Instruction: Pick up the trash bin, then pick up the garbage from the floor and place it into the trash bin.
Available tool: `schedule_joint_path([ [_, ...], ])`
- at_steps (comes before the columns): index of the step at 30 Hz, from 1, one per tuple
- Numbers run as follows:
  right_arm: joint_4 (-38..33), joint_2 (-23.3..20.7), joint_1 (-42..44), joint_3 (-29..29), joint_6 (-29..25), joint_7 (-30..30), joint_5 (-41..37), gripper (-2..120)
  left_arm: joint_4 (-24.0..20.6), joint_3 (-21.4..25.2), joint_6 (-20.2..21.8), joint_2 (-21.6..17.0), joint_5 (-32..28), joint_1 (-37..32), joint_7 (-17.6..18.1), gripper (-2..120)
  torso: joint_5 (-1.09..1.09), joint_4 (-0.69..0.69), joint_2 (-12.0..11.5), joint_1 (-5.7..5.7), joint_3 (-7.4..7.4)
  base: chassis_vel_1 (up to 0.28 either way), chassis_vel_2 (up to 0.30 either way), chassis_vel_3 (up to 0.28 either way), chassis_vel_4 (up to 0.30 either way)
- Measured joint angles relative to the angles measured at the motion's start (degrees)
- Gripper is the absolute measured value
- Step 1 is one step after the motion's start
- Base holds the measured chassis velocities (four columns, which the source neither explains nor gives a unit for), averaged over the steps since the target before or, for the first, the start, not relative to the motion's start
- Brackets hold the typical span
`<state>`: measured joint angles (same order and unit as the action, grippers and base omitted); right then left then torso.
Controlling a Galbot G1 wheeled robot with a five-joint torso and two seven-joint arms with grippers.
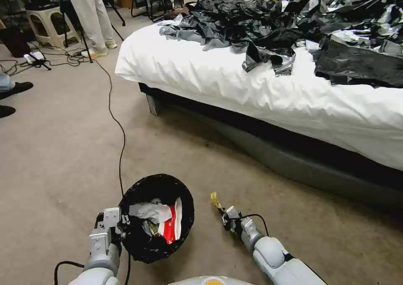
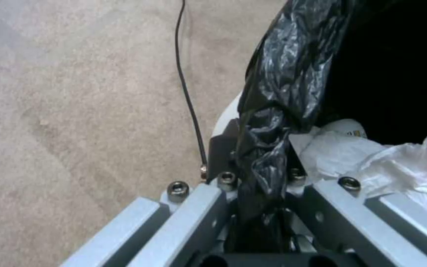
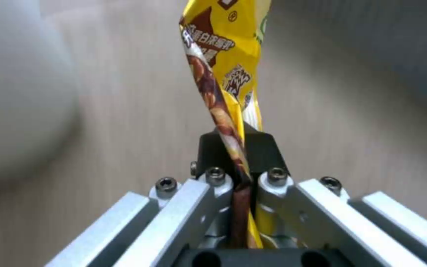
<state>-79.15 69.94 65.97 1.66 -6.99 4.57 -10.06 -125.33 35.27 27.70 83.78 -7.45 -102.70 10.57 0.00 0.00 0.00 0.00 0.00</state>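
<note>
Nearest, the left gripper (image 1: 122,224) is clenched on the bag-lined rim of the trash bin (image 1: 156,216), held above the carpet (image 1: 58,150). Right of the bin, the right gripper (image 1: 225,216) grasps a yellow snack wrapper (image 1: 216,202). Inside the bin lie white tissue (image 1: 149,211) and a red-and-white carton (image 1: 172,224). Beyond the bin stands a bed (image 1: 260,92).
</note>
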Motion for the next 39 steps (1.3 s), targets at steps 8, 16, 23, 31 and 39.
schedule_joint_path([
  [8, -21.04, -0.43, 0.8, -0.72, -6.7, 2.68, -5.56, 0, 0.15, -0.66, -0.13, -0.03, 0.29, -0.24, 0.0, 0, 0.01, 0.02, 0.0, 0.0, 0.0, 0.0, 0.0, 0.0, 0.0],
  [16, -32.74, -3.76, 3.68, 4.19, -8.82, 8.37, -8.02, 0, 0.46, -1.69, -0.22, 0.13, 0.99, -0.05, 0.0, 0, 0.02, 0.01, 0.0, 0.0, -0.01, 0.0, 0.0, 0.0, 0.0],
  [23, -29.7, -3.51, 4.27, 10.76, -9.09, 9.28, -4.0, 0, 0.66, -2.5, -0.25, 0.26, 1.59, 0.02, -0.03, 0, 0.01, 0.01, 0.0, 0.0, -0.01, 0.0, 0.0, 0.0, 0.0],
  [31, -24.46, -1.82, 3.66, 14.3, -10.32, 9.18, -1.88, 0, 0.54, -2.49, 0.05, 0.52, 1.66, 0.26, -0.07, 0, -0.02, 0.0, 0.0, 0.0, -0.01, 0.0, 0.0, 0.0, 0.0],
  [39, -21.44, -1.89, 3.4, 14.5, -10.04, 8.71, -0.49, 2, 0.5, -2.49, 0.33, 0.51, 1.64, 0.58, -0.1, 0, -0.02, 0.0, 0.0, 0.0, 0.0, 0.0, 0.0, 0.0, 0.0],
])
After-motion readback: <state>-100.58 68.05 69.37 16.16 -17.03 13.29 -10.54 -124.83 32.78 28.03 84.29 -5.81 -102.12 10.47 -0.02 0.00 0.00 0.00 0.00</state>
